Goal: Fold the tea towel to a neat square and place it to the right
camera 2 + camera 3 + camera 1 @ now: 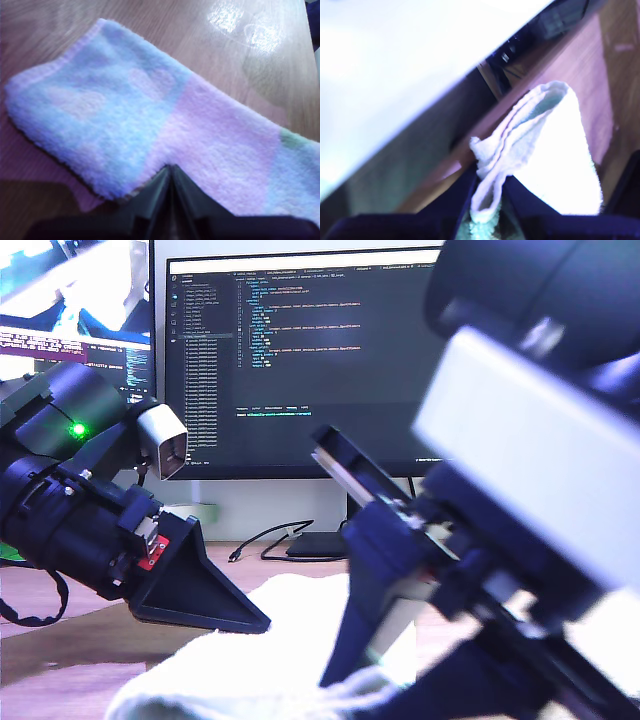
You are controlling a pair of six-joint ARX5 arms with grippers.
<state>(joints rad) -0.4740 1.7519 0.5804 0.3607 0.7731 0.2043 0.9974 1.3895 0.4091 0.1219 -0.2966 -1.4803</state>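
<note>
White tea towel (545, 150) | clamped in my second gripper (487, 195) jaws

A blurred arm (540, 500) hides much of the tea towel (250, 660)

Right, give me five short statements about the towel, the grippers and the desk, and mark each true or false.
1. My second gripper pinches a folded edge of the tea towel. True.
2. My first gripper is wide open. False: its jaws meet at the towel's edge.
3. The towel lies on a wooden desk. True.
4. The monitor is switched off. False: it shows text.
5. The towel is plain dark grey. False: pale pastel bands.
</note>
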